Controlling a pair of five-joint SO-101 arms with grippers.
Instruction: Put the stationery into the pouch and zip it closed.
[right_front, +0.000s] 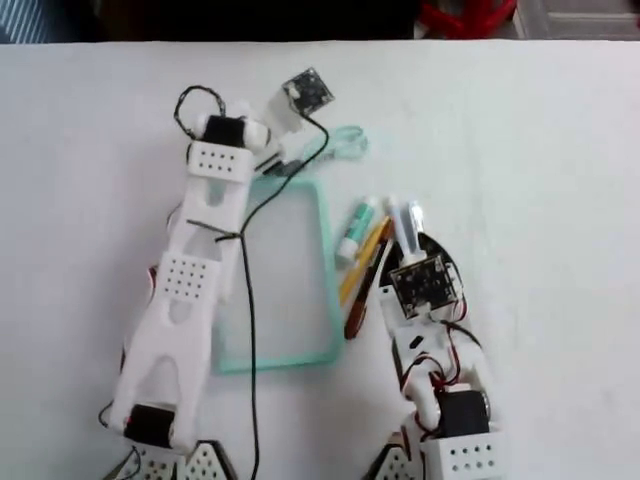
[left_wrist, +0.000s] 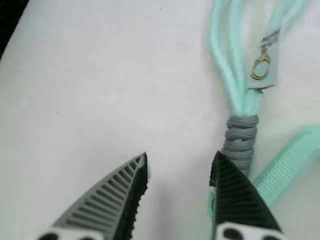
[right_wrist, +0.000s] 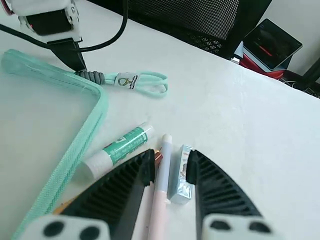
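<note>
The clear pouch with a mint green rim lies flat under the left arm. My left gripper is at its far corner and stands open. The grey knot of the mint cord is just beside one finger. Right of the pouch lie a glue stick, a yellow pencil and a brown pen. My right gripper is open, its fingers straddling a pale pen and a small pale blue eraser. The glue stick lies beside it.
The cord's loop lies on the white table beyond the pouch. A black cable runs from the left arm across the pouch. A chair and dark objects stand past the table's far edge.
</note>
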